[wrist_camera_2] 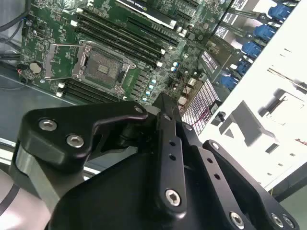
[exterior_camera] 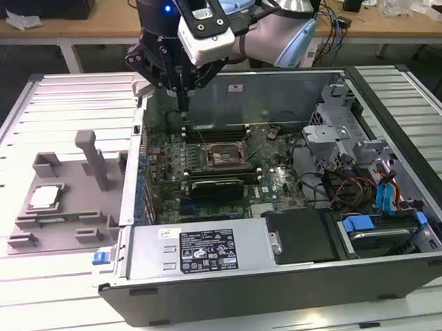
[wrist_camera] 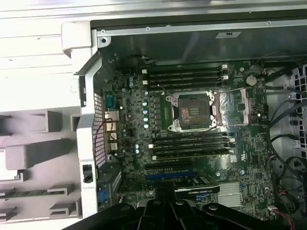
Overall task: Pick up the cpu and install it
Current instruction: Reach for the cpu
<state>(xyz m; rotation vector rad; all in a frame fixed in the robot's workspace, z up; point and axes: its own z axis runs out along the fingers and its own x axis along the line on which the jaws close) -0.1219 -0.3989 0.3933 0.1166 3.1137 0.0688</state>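
Gripper over mobo, cpu on fixture

1. An open socket, a dark square inside a metal frame, sat on the green motherboard.
2. Long dark memory slots ran alongside the socket on two opposite sides.
3. A round silver battery lay near the socket's frame.
4. The black gripper, closed to one narrow tip and holding nothing, hung clear of the socket, past one bank of slots.
5. Blue clips stood well apart from the socket, beyond the board's edge.
6. A grey fixture stood farther still from the socket, outside the perforated case wall.
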